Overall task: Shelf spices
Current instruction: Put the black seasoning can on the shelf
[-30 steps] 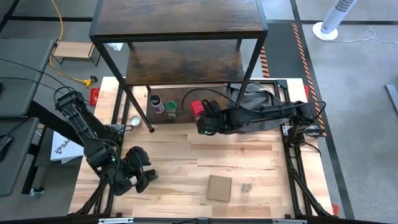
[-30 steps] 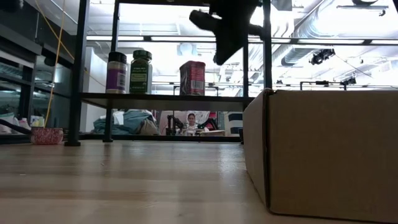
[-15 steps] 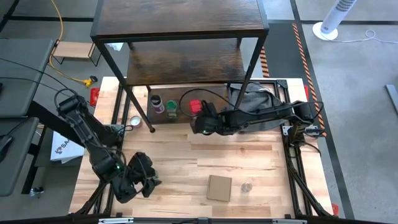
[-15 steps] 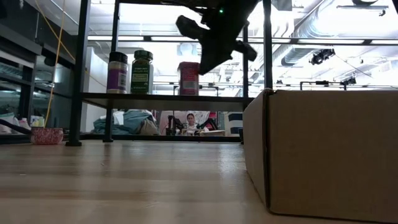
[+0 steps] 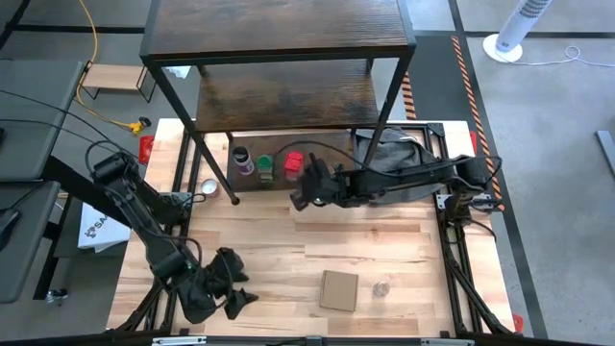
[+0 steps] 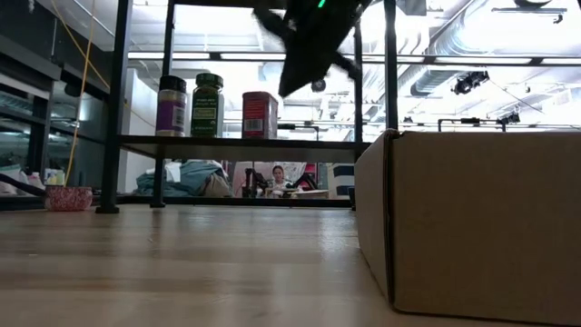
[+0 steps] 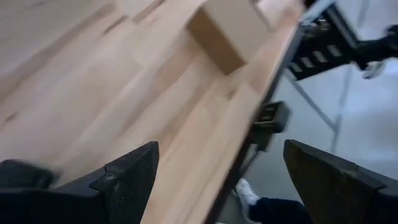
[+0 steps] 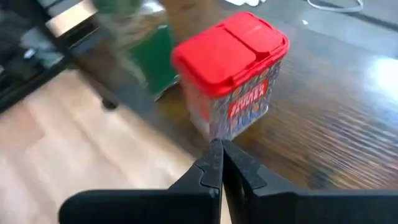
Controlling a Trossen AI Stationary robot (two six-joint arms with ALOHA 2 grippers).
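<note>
The shelf [image 5: 288, 96] stands at the table's far side. On its bottom board [image 8: 323, 124] a purple-labelled jar [image 5: 241, 159], a green-lidded jar [image 5: 264, 165] and the red boxy container [image 5: 292, 163] stand upright in a row; the low view shows the purple [image 6: 170, 106], green [image 6: 206, 105] and red [image 6: 260, 114] ones. My right gripper [image 5: 300, 183] is shut, just on the near side of the red box [image 8: 233, 74]. My left gripper [image 5: 233, 291] is open over the table's near edge, left of the cardboard. A small pale container [image 5: 381, 287] stands on the table. My right gripper [image 8: 219, 152] points its shut fingertips [image 8: 214, 155] slanting down from the near-right side at the red box's lower front face [image 8: 214, 127]. The box stands upright on the bottom board. I cannot tell whether the fingertips touch it.
A brown cardboard box [image 5: 338, 290] lies near the table's near edge and fills the low view's right side [image 6: 481, 222]. A dark bundle [image 5: 394, 154] lies behind the right arm. A small round thing [image 5: 209, 186] sits left of the shelf's leg [image 5: 233, 200].
My right gripper, shut throughout, has moved toward the table's left along the shelf's near edge. The red box has slid left along the bottom board, closer to the green-lidded jar, still upright. My left gripper has moved toward the near edge and slightly right.
</note>
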